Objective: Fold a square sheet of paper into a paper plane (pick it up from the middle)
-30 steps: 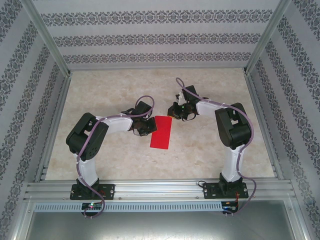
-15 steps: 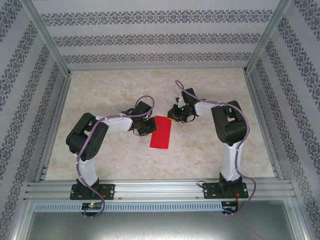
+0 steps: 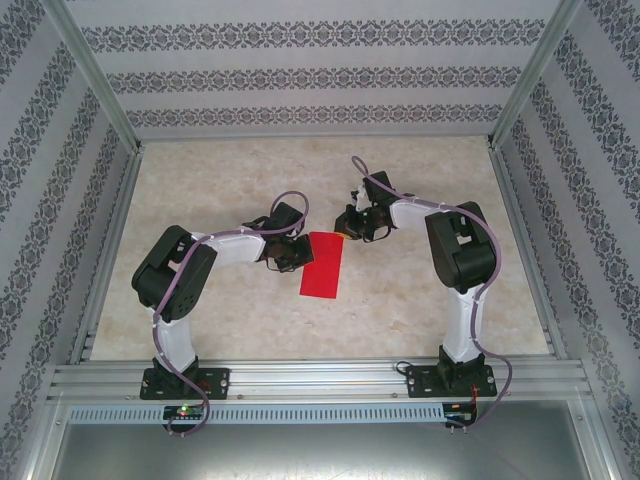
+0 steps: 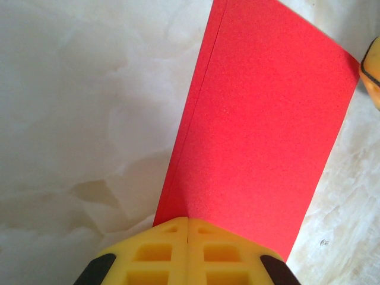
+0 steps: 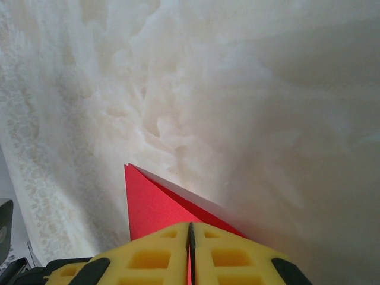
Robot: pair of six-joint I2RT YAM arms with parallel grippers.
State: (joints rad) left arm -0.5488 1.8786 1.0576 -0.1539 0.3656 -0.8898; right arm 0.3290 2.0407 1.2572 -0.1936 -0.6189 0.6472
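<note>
Folded red paper (image 3: 322,265) lies flat on the table (image 3: 420,300), right gripper (image 5: 191,231) pinching its corner, left gripper (image 4: 188,228) clamped closed, pressing its edge.

Nothing readable here, honestly. The square sheet of paper (image 3: 321,264) is plain red, no print, and the wallpaper (image 3: 300,80) up at 12 o'clock is just ornament stripes, no letters.

Plain bright red paper (image 3: 322,264); cream marbled surface (image 3: 420,310); yellow fingers (image 4: 169,231); black-and-white arms (image 3: 172,285); walls (image 3: 300,80) white with dark floral stripes.
</note>
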